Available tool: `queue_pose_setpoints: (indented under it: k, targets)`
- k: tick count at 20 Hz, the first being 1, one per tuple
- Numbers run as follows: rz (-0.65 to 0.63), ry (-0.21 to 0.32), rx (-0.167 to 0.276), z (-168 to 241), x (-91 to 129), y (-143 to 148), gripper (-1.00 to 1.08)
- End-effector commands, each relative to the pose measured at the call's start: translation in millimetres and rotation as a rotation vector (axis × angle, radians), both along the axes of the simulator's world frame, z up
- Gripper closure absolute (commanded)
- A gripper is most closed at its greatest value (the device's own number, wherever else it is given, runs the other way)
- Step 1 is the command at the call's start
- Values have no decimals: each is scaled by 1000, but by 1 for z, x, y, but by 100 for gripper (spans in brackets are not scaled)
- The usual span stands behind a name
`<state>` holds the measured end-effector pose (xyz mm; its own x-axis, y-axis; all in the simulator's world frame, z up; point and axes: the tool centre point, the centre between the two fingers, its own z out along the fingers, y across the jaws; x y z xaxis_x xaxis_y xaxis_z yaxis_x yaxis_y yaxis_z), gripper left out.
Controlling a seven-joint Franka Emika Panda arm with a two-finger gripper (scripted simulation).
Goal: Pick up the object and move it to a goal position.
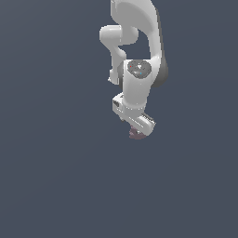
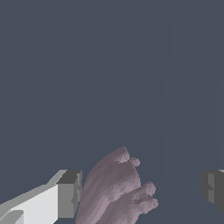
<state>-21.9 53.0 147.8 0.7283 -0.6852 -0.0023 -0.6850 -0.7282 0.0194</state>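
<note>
The object (image 1: 135,135) is a small lumpy mauve-purple clump, mostly hidden under the white gripper (image 1: 138,130) in the exterior view. In the wrist view the object (image 2: 114,189) lies between the two fingers, with a ridged, bumpy surface. It sits close against one finger (image 2: 70,194), while a wide gap separates it from the other finger (image 2: 213,189). The gripper (image 2: 142,192) is open around the object and not closed on it. I cannot tell whether the near finger touches it.
The white arm (image 1: 139,42) reaches down from the top of the exterior view. The plain dark grey-blue floor (image 1: 56,176) surrounds the object on all sides. No goal marker shows.
</note>
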Motion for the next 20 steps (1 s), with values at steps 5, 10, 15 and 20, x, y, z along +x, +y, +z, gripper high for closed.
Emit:
queue_pose_setpoints:
  k: [5,10,15,20]
  targets:
    - [-149,-5,1,-2,-5,15,-92]
    - [-262,-9,2,-4,-9,26,-92]
    - [-375,-12,3,-6,-13,38,-92]
    - [-487,-15,4,-8,-17,48,-92]
